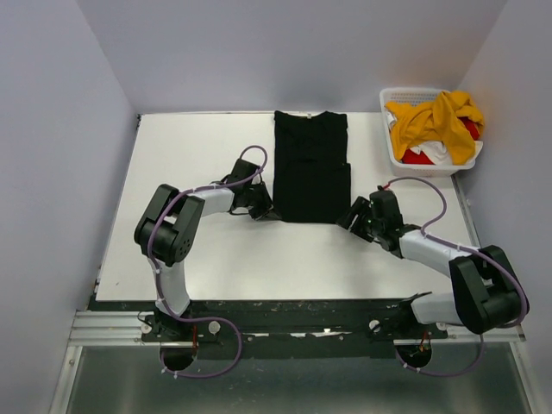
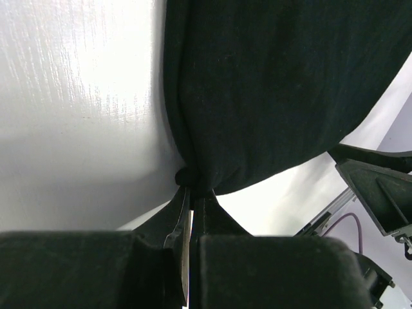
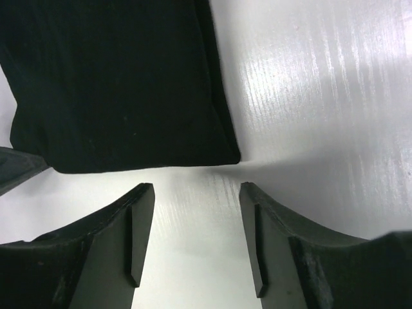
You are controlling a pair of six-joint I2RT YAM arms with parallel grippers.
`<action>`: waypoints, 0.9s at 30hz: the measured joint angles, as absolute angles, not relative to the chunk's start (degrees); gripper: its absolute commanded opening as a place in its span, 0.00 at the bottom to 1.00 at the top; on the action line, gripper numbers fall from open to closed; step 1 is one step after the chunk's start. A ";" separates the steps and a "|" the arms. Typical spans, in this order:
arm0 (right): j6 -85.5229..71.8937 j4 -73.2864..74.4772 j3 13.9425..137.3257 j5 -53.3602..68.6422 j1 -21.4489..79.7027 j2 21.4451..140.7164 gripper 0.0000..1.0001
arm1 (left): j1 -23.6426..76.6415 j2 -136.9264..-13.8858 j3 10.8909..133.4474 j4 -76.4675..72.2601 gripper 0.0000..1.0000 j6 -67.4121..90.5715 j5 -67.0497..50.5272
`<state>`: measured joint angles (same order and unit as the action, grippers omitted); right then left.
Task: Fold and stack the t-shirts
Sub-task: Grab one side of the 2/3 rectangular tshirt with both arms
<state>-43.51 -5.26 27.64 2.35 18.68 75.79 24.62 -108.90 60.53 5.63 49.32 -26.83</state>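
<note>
While the overhead view shows only that both arms reach to the near hem of the black t-shirt [image 1: 310,164], the wrist cameras settle what each gripper is doing. The left gripper [image 2: 192,193] is pinched tight on the shirt's 7 o'clock corner. The cloth there is bunched into a small pucker, with creases fanning away from it. The right gripper [image 3: 196,193] holds its jaws apart at the 5 o'clock corner, which lies flat just ahead of the tips, not between them.

From above, the shirt is a long, neat rectangle running from the middle of the table [image 1: 198,250] toward 12 o'clock. It looks matt and soft against the glossy white top, whose faint brushed streaks show only in the wrist views. The right gripper's fingers [image 3: 135,238] are dark, hard and curved, tapering to blunt ends.

Only the overhead view takes in the white slatted plastic basket [image 1: 390,129] at 2 o'clock. In it a crumpled mustard-yellow t-shirt [image 1: 435,121] is heaped over a red t-shirt [image 1: 418,157] and a bit of white t-shirt [image 1: 438,153].
</note>
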 measured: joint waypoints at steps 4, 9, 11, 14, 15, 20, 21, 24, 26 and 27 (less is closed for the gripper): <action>-43.92 -7.77 27.66 2.42 18.68 78.19 0.52 | 24.62 -108.86 60.12 5.04 0.00 49.36 -26.87; -45.60 -13.08 28.03 0.73 18.68 81.91 0.47 | 24.62 -108.68 59.42 3.75 0.00 49.56 -27.09; -46.78 -14.15 28.03 -0.51 18.70 82.52 0.45 | 24.62 -108.68 59.40 3.66 0.00 49.56 -27.09; -48.27 -14.66 27.90 -2.81 18.74 82.74 0.29 | 24.62 -108.64 58.98 2.87 0.00 49.67 -27.11; -48.64 -14.83 27.66 -3.53 18.74 82.78 0.20 | 24.62 -108.60 58.78 2.52 0.00 49.76 -27.11; -49.06 -14.59 26.09 -5.06 18.74 81.89 0.01 | 24.80 -107.63 57.25 1.21 0.00 50.26 -26.68; -48.77 -14.41 25.58 -4.95 18.74 81.21 0.01 | 24.99 -107.04 56.51 0.97 0.00 50.41 -26.30; -47.83 -13.39 23.88 -3.60 18.74 78.65 0.01 | 26.44 -104.57 53.54 0.19 0.00 50.87 -24.86; -47.27 -11.53 22.87 -1.91 19.20 76.47 0.01 | 27.49 -102.89 51.05 -1.76 0.00 51.66 -24.51; -47.03 -10.13 22.26 -1.19 19.57 74.91 0.01 | 28.40 -100.95 48.01 -2.63 0.00 52.10 -24.51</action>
